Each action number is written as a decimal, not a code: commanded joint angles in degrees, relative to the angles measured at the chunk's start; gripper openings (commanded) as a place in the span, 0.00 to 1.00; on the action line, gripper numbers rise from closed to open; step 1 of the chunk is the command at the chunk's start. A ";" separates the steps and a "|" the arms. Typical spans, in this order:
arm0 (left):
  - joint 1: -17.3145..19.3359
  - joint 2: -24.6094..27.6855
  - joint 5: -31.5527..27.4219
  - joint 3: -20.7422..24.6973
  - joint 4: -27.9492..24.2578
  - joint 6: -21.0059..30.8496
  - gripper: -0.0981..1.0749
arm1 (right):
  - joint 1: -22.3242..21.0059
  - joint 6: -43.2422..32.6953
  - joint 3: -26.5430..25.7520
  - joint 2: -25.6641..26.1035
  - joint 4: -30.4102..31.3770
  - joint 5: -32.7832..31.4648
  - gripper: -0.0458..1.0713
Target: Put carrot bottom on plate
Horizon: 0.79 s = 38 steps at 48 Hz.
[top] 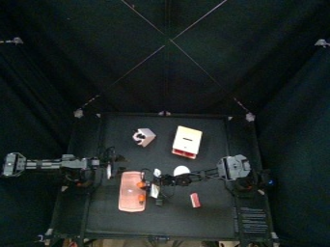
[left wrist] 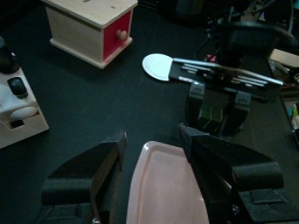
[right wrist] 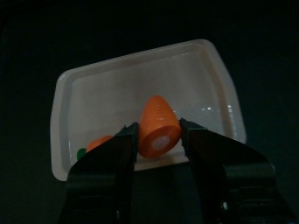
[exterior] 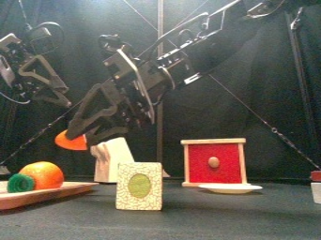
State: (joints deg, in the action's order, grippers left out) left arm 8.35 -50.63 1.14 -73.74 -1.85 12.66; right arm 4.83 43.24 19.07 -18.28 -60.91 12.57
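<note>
Black curtains (top: 77,48) around black table (top: 219,217)

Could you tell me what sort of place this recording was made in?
Most likely a robot test cell rather than a home: a small black table penned in by black curtains, two robot arms reaching in from either side, and toy props such as a carrot bottom over a tray.

Your top camera looks down at a slant from far up, your front one level and near, both wrist ones close, all sharing the tray (top: 129,192).
</note>
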 commanded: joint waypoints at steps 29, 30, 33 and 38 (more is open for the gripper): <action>0.62 0.18 0.35 0.44 1.14 -0.09 0.82 | 2.99 0.09 24.70 23.12 -10.37 12.30 0.65; 0.62 0.18 0.26 0.44 1.05 0.00 0.82 | 3.08 0.09 25.31 23.47 -10.90 12.30 0.65; 0.62 0.18 0.35 0.44 1.14 0.00 0.82 | 3.34 0.18 26.72 24.08 -11.60 12.30 0.65; 0.70 0.18 0.35 0.44 1.14 0.00 0.82 | 3.78 0.18 28.92 24.43 -11.78 11.78 0.65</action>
State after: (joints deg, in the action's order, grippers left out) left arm 8.88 -50.63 1.14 -74.00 -0.70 12.74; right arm 8.26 43.33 47.02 4.13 -72.60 24.43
